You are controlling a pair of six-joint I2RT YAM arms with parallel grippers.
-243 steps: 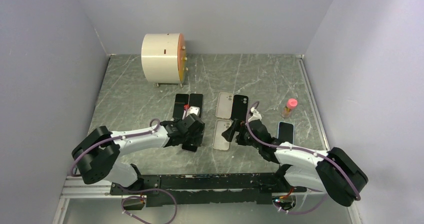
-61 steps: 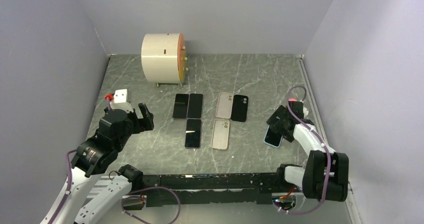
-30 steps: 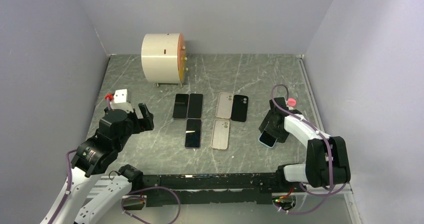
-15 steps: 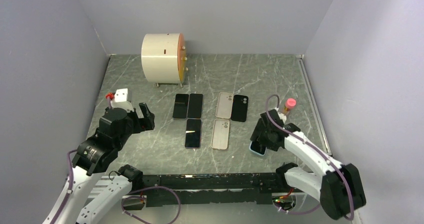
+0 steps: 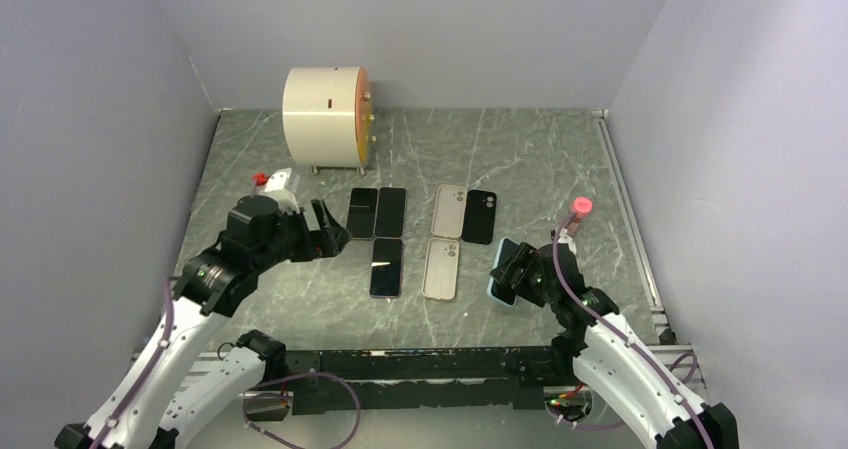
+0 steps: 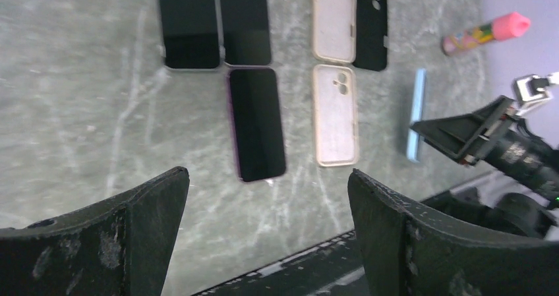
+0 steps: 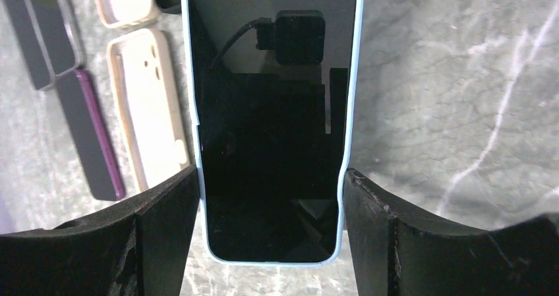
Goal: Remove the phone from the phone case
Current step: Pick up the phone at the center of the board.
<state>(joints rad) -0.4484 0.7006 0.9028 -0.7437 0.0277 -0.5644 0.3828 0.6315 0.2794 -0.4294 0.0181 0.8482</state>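
Pinching a light-blue-cased phone (image 7: 273,131) by its long edges, the right gripper (image 5: 517,270) holds it tilted over the grey table (image 5: 520,159), just right of the lower cream case (image 5: 441,269). The left gripper (image 5: 322,237) hovers with jaws spread wide, left of the purple-edged phone (image 5: 386,266).

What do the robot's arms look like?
The left arm and right arm are smooth white tubes with chunky black joints, and a thin purple cable loops along each. Each ends in a black pincer, the left pincer and right pincer, with two broad, scuffed black fingers.
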